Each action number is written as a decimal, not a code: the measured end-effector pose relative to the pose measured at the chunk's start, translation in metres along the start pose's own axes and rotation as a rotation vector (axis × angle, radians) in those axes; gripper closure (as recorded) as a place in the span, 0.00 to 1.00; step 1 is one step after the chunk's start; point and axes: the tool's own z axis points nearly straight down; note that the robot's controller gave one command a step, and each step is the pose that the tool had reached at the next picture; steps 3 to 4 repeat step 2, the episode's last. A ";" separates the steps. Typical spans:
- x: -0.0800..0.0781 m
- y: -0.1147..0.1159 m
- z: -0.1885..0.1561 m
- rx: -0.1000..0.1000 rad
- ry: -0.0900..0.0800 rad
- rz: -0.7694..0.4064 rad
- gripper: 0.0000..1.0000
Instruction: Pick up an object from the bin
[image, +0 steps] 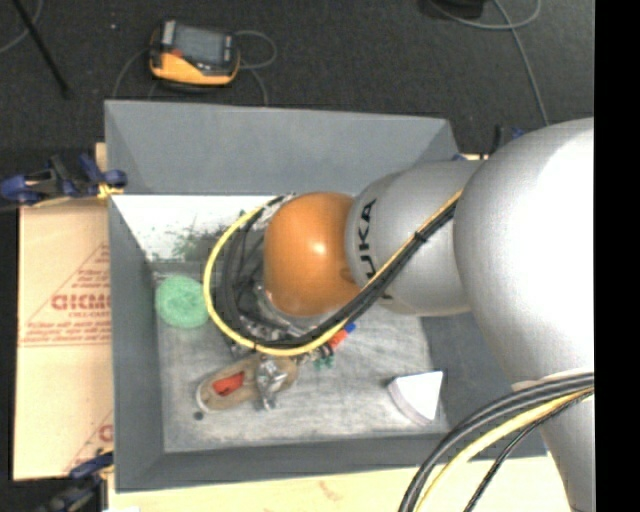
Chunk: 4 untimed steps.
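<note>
My gripper (268, 386) is low in the front middle of the bin, under the orange wrist cover. It sits at the right end of a flat tan oval thing with a red piece on it (230, 384), which lies on the bin floor at the front left. Whether the gripper touches or holds that thing I cannot tell. A round green pad (181, 301) lies to the left, well apart from the gripper. Small red and green bits (330, 350) show just right of the gripper, partly under the arm.
A white wedge-shaped thing (418, 394) lies at the front right of the bin. The arm and its cables cover the bin's middle and right. Dark specks mark the floor at the back left corner.
</note>
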 end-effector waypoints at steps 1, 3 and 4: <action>0.000 0.000 0.000 0.000 -0.001 0.001 1.00; 0.003 -0.018 -0.144 0.006 -0.023 0.060 1.00; 0.003 -0.018 -0.144 0.006 -0.023 0.060 1.00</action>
